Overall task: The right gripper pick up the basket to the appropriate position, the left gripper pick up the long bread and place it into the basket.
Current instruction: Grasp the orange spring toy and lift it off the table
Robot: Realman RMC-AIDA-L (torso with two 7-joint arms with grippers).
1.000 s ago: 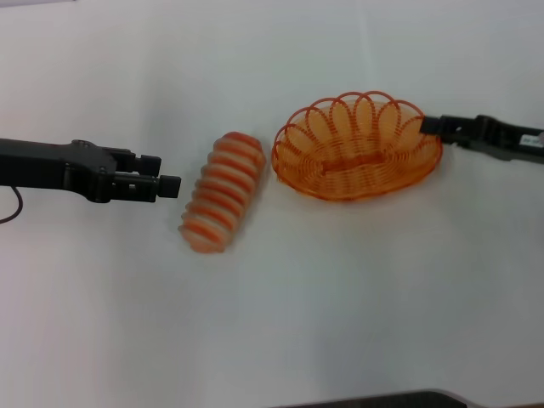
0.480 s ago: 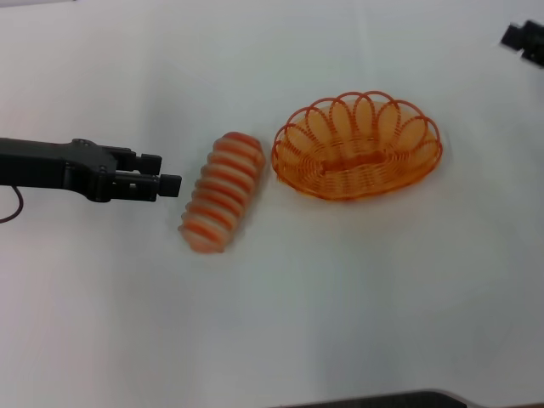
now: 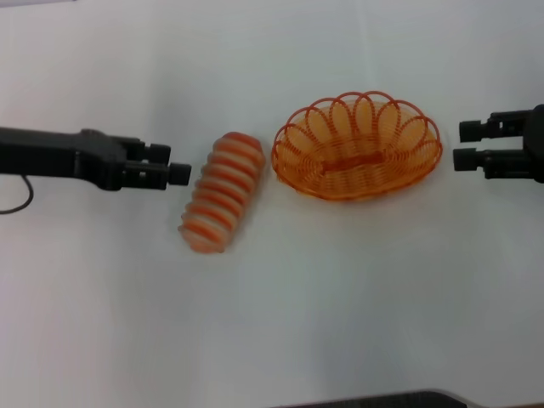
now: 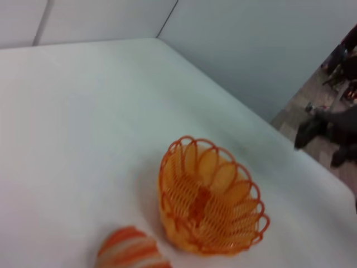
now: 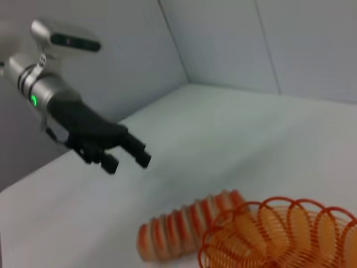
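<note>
Head view: the left gripper [image 3: 174, 167], fingers parted, reaches level toward the long bread [image 3: 223, 192] on the bench [image 3: 340, 289]. The right gripper [image 3: 466, 144], fingers spread, hovers just beside the basket [image 3: 357, 146].

Left wrist view: nothing lies in the basket [image 4: 209, 204].

Right wrist view: the bread [image 5: 184, 230] lies just behind the basket's rim.

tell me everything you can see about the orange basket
The basket is an oval bowl of orange wire with a rim of tall scalloped loops and a denser woven bottom. It sits upright and empty on the white table. The long bread lies just off its left end; the open right gripper is off its right end, not touching.
</note>
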